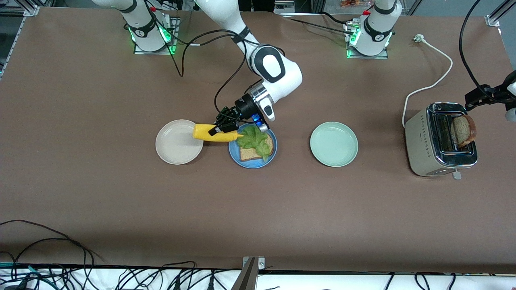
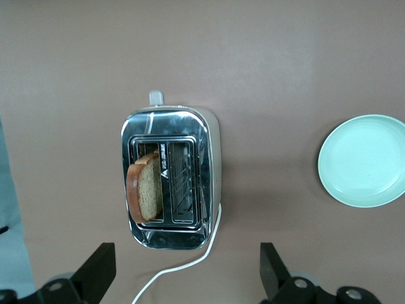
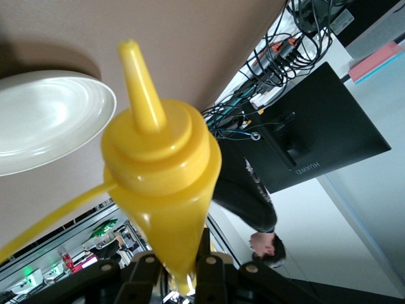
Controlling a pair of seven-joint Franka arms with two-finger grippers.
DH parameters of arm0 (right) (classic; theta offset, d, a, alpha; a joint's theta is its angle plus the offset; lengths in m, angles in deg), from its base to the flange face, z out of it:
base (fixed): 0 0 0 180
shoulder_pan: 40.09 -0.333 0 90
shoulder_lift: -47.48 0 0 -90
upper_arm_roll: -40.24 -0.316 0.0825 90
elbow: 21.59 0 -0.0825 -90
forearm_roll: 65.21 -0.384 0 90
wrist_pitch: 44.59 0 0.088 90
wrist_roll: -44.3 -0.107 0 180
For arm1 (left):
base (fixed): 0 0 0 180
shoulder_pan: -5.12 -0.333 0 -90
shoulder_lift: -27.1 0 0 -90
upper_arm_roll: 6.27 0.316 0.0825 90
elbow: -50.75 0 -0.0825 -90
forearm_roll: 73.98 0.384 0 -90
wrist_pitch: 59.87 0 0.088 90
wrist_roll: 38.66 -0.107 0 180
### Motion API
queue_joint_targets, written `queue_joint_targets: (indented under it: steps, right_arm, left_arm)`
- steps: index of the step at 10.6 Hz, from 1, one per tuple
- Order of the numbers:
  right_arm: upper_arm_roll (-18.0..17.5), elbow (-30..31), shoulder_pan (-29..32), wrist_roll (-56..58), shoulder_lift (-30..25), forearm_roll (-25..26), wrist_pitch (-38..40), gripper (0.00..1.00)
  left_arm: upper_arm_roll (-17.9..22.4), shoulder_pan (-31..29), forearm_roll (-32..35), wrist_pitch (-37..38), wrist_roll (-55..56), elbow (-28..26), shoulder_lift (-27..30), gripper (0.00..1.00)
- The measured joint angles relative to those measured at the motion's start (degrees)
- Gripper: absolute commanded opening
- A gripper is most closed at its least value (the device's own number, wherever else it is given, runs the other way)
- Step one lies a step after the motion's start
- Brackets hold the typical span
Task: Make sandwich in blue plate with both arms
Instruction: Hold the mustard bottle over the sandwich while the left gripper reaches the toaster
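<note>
Surface: brown table [image 1: 121, 209] | cables [image 1: 80, 274] along its near edge

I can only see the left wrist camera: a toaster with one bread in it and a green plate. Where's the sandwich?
Observer: On the blue plate, beside the mint plate toward the right arm's end. One bread slice lies there with lettuce on top.
Operator: Is the other arm doing anything?
Observer: Yes. The right gripper is shut on a yellow squeeze bottle, tipped sideways with its nozzle over the lettuce.
Operator: Any more plates?
Observer: A beige plate sits beside the blue one, nearer the right arm's end.
Operator: And my gripper?
Observer: The left gripper hangs open over the toaster, touching nothing.
</note>
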Motion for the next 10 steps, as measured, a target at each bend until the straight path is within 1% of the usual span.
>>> queue_joint_targets:
  steps: [2, 4, 6, 10]
  right_arm:
    - [0.27, -0.1, 0.03, 0.0, 0.14, 0.57, 0.04, 0.18]
    - [0.27, -0.19, 0.03, 0.0, 0.16, 0.62, 0.08, 0.18]
    - [0.27, -0.43, 0.03, -0.07, 0.15, -0.06, 0.12, 0.13]
    - [0.55, -3.19, 0.04, -0.36, 0.06, -11.94, 0.18, 0.11]
  left_arm:
    - [1.22, -0.23, 0.0, -0.32, -0.01, -3.68, -0.08, 1.0]
    - [1.8, -1.79, 0.0, -4.28, -0.01, -9.32, -0.2, 1.0]
    - [3.07, -3.01, 0.0, -7.22, -0.09, -14.46, -0.25, 1.0]
    - [3.55, -4.18, 0.0, -9.77, -0.11, -20.32, -0.3, 1.0]
